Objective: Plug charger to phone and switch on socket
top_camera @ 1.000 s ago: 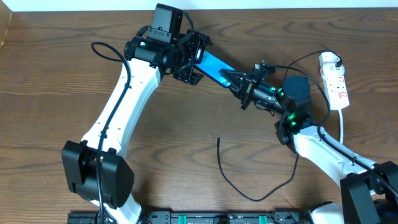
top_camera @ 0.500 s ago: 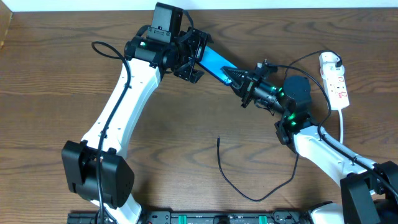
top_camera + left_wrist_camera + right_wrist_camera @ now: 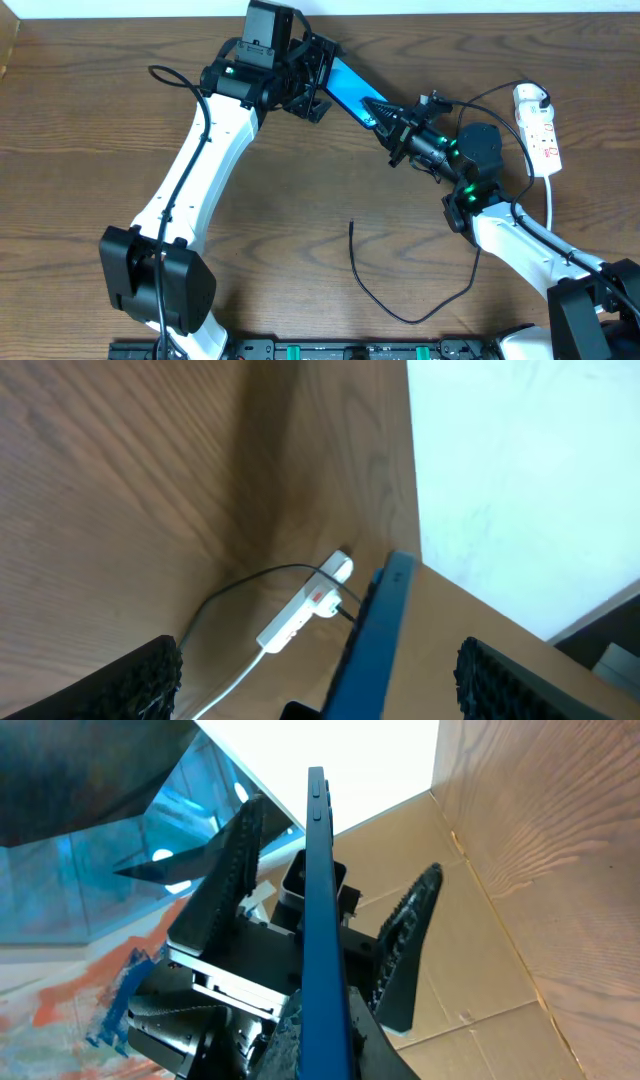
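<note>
The phone (image 3: 345,86), blue with black edges, is held in the air between both arms near the table's far edge. My right gripper (image 3: 385,112) is shut on its right end; in the right wrist view (image 3: 330,1040) the phone (image 3: 320,900) stands edge-on. My left gripper (image 3: 315,75) is open, its fingers wide apart on either side of the phone's left end (image 3: 375,630). The white socket (image 3: 541,131) lies at the far right with the charger's white plug head (image 3: 530,97) on it. The charger's free tip (image 3: 351,224) lies on the table in the middle.
The black cable loops over the front middle of the table (image 3: 400,318) and passes by the right arm's base. The socket (image 3: 300,615) and its white cord also show in the left wrist view. A white wall borders the table's far edge.
Both grippers and the phone have shifted a little toward the table's far edge. The cable and socket have not moved.
</note>
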Controlling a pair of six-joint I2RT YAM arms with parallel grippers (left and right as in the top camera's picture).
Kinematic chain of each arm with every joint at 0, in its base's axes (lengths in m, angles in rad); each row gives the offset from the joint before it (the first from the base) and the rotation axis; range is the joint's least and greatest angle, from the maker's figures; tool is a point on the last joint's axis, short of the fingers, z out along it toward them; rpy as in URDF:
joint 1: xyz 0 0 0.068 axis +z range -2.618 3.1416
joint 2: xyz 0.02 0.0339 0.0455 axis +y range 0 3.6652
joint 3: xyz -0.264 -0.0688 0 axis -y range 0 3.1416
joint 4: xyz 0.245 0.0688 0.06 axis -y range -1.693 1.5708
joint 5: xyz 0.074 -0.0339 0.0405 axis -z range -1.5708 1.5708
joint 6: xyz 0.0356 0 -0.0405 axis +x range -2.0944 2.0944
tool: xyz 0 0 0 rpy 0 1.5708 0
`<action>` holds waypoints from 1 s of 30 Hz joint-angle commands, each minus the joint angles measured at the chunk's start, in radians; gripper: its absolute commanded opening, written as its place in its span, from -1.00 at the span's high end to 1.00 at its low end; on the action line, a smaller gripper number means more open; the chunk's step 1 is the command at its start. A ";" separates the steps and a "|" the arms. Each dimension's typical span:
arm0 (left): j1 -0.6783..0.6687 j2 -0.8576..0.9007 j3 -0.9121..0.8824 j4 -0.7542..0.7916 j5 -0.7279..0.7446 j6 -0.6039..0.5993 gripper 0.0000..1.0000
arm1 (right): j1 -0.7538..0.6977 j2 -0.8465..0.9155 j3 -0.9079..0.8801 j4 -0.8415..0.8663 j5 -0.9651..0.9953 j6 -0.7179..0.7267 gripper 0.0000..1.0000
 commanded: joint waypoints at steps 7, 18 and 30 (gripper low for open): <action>0.003 -0.004 0.004 0.006 -0.012 0.033 -0.73 | 0.010 -0.006 0.013 0.021 0.018 0.010 0.97; 0.005 -0.004 0.004 0.005 -0.013 0.060 -0.73 | -0.021 -0.006 0.013 -0.089 -0.076 0.009 0.97; 0.005 -0.004 0.004 0.005 -0.013 0.085 -0.73 | -0.154 0.026 0.012 -0.116 -0.168 0.009 0.98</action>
